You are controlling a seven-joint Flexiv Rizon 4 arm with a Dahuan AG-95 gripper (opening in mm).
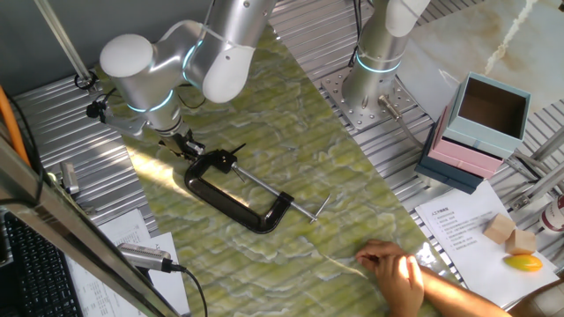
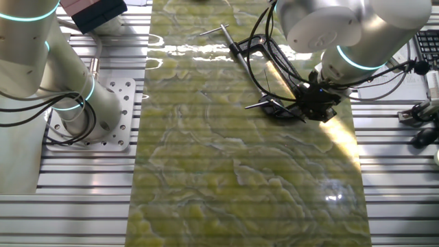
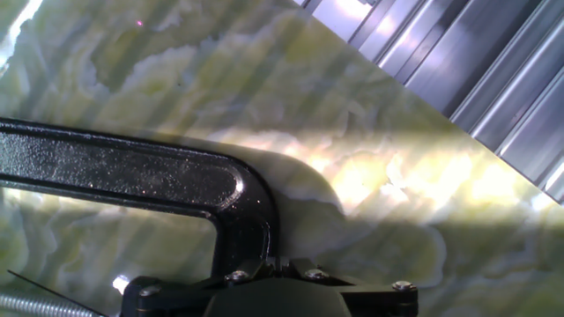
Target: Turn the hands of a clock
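Note:
A black C-clamp [image 1: 231, 201] lies on the green marbled mat [image 1: 291, 141]. The hands [image 2: 260, 104] are thin black needles at the clamp's end nearest my gripper. One points away and one runs toward my fingertips. In the hand view one needle [image 3: 44, 289] shows at the lower left, above the silver screw rod [image 3: 26, 306]. My gripper [image 1: 187, 145] hovers low at that clamp end [image 2: 310, 113]. In the hand view the gripper [image 3: 275, 262] looks shut over the clamp's bend [image 3: 132, 176]. I cannot tell whether a needle is pinched.
The screw rod [image 1: 282, 195] ends in a crossbar [image 1: 322, 207] at mid-mat. A person's hand [image 1: 397, 269] rests on the mat's near corner. A second arm's base [image 1: 370, 88] stands beside the mat. Pink and blue boxes [image 1: 476, 132] and papers lie right.

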